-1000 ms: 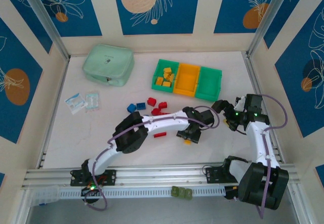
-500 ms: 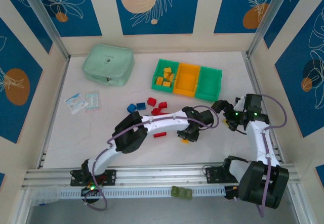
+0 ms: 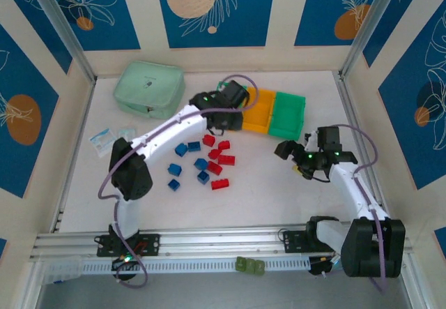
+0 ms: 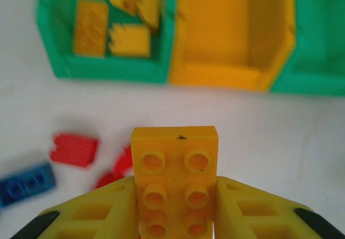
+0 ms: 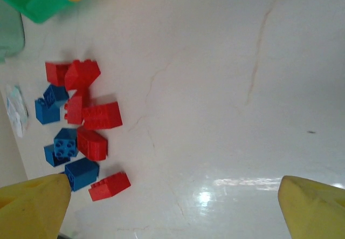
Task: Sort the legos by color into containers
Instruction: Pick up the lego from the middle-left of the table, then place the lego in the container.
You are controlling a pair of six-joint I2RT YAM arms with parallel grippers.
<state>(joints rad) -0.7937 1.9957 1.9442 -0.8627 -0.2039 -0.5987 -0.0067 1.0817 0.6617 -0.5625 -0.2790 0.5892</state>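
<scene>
The left gripper (image 4: pixel 175 201) is clenched on a yellow-orange studded plastic brick (image 4: pixel 175 163) that juts out ahead of its yellow fingers (image 4: pixel 97 217). Just beyond it sit three joined open-top plastic bins: a green bin (image 4: pixel 54 69) ahead-left holding yellow bricks (image 4: pixel 90 27), and an orange-yellow bin (image 4: pixel 215 77) straight ahead. The right gripper (image 5: pixel 172 209) hangs spread wide over the white table (image 5: pixel 226 88), with loose red and blue bricks (image 5: pixel 86 117) off to its left.
</scene>
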